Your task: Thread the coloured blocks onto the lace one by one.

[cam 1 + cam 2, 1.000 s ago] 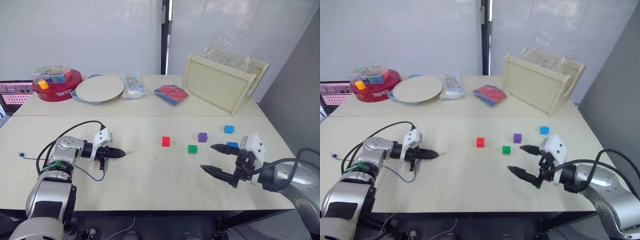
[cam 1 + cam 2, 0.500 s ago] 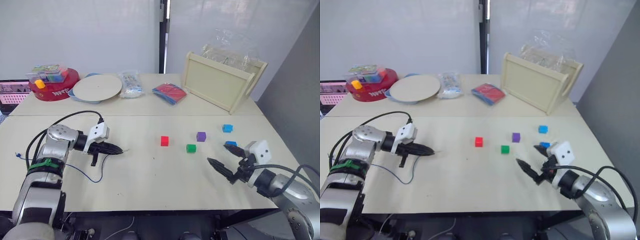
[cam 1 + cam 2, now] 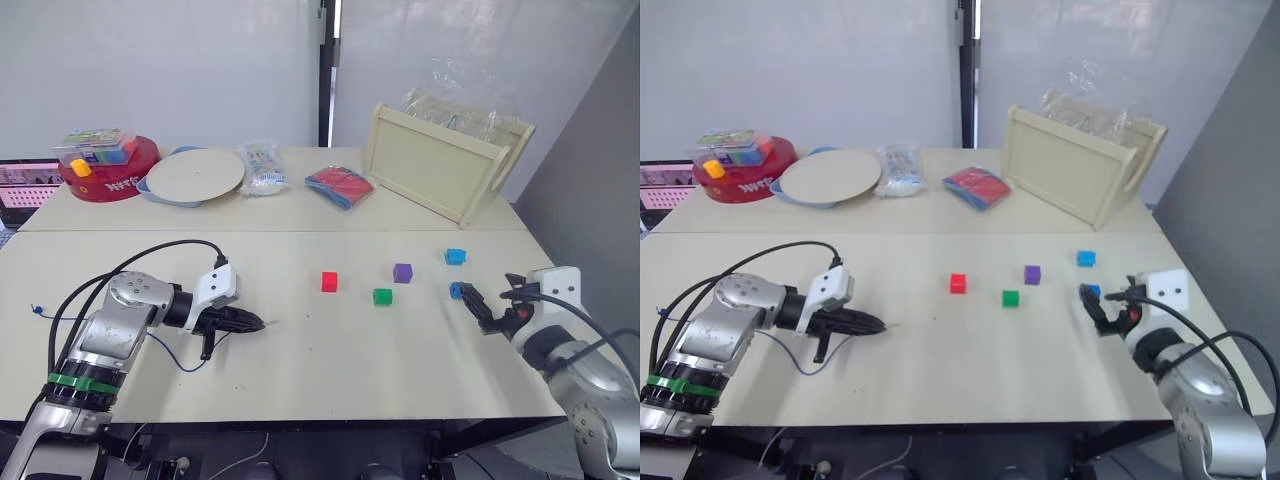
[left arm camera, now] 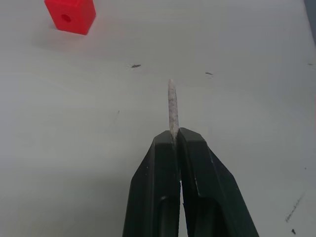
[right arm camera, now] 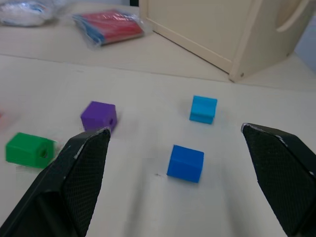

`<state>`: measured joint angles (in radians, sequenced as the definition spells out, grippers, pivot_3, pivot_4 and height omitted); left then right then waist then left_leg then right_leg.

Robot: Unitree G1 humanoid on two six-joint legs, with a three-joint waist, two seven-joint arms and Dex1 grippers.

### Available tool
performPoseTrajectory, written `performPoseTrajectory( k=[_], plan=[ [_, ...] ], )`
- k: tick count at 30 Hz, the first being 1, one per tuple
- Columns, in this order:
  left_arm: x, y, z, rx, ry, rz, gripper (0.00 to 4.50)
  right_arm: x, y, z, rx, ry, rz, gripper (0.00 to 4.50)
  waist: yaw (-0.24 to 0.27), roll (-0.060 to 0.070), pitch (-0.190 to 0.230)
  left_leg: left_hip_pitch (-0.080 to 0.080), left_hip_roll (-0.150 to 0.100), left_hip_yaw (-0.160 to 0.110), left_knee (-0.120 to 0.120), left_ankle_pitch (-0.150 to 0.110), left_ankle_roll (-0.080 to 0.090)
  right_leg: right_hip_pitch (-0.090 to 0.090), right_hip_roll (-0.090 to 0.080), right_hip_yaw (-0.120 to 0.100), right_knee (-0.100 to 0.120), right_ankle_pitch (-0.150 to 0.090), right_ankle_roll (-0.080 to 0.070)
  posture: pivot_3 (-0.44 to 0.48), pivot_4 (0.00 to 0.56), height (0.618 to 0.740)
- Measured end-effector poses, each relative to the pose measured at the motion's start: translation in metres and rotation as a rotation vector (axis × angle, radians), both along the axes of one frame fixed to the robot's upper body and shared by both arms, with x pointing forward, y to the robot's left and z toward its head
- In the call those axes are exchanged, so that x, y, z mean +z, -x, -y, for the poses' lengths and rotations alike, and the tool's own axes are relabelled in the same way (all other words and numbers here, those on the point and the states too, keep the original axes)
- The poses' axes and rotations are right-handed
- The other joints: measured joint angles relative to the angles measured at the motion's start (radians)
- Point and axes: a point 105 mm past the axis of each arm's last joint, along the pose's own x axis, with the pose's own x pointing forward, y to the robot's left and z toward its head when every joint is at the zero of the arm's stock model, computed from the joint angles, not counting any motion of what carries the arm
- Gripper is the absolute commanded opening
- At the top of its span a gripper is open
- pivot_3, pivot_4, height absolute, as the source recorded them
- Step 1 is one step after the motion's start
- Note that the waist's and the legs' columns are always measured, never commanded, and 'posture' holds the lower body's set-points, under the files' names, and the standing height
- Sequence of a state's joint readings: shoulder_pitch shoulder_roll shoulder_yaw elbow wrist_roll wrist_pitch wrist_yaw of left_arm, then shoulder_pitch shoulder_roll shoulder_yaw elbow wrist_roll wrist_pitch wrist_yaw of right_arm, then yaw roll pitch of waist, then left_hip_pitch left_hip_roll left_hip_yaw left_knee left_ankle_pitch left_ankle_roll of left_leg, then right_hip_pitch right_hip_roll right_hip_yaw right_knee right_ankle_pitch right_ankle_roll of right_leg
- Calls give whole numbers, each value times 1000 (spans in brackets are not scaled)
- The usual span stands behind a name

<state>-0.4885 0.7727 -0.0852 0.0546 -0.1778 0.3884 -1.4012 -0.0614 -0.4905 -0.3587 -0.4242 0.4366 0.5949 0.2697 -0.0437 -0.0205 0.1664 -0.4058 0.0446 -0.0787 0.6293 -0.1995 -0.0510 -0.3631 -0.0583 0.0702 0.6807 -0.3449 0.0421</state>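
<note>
Lace tip (image 4: 172, 106) pinched in left hand (image 4: 177, 140); right hand (image 5: 177, 136) gapes around dark blue block (image 5: 185, 163).

White lettering on the red round tin (image 3: 118, 181) is too blurred to read

Far side of desk (image 3: 300, 390): red tub (image 3: 110, 180), plate (image 3: 195, 176), clear bag (image 3: 263, 169), red-blue packet (image 3: 340, 186), wooden tray (image 3: 445, 163) upright.
</note>
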Motion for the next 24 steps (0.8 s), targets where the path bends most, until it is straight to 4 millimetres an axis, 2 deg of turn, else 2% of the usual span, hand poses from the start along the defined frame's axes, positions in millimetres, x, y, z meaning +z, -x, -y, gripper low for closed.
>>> performPoseTrajectory(
  k=[4, 9, 15, 18, 24],
  plan=[
    [5, 2, 4, 6, -5, 19, 43, -3, -15, -4, -38, -15, -31, 4500, 0, 0, 0, 0, 0, 0, -1, 0, 0, 0, 0, 0, 0, 0, 0, 0, 150, 740],
    [5, 4, 5, 11, -11, 37, 43, -34, -30, -12, -123, -50, -125, 4500, 1, 0, 0, -3, 0, 1, -1, 0, 0, -4, 0, 1, 1, 0, 0, 0, 150, 740],
    [4, 6, 5, 26, -9, 36, 43, -51, -47, -2, -262, -22, -162, 4500, 1, 0, 0, -4, 0, 1, -1, 0, 0, -6, 0, 1, 1, 0, 0, 0, 150, 740],
    [6, 6, 7, 34, 3, 36, 43, -62, -51, -5, -278, -41, -177, 4500, 0, 0, 0, -4, 0, 1, -1, 0, 0, -6, 0, 1, 1, 0, 0, 0, 150, 740],
    [8, 6, 5, 43, -3, 44, 0, -64, -54, -11, -272, -78, -155, 2615, -1, 1, 0, -3, 0, 1, -2, 0, 0, -6, 0, 1, 2, 0, 0, 0, 150, 740]
  ],
)
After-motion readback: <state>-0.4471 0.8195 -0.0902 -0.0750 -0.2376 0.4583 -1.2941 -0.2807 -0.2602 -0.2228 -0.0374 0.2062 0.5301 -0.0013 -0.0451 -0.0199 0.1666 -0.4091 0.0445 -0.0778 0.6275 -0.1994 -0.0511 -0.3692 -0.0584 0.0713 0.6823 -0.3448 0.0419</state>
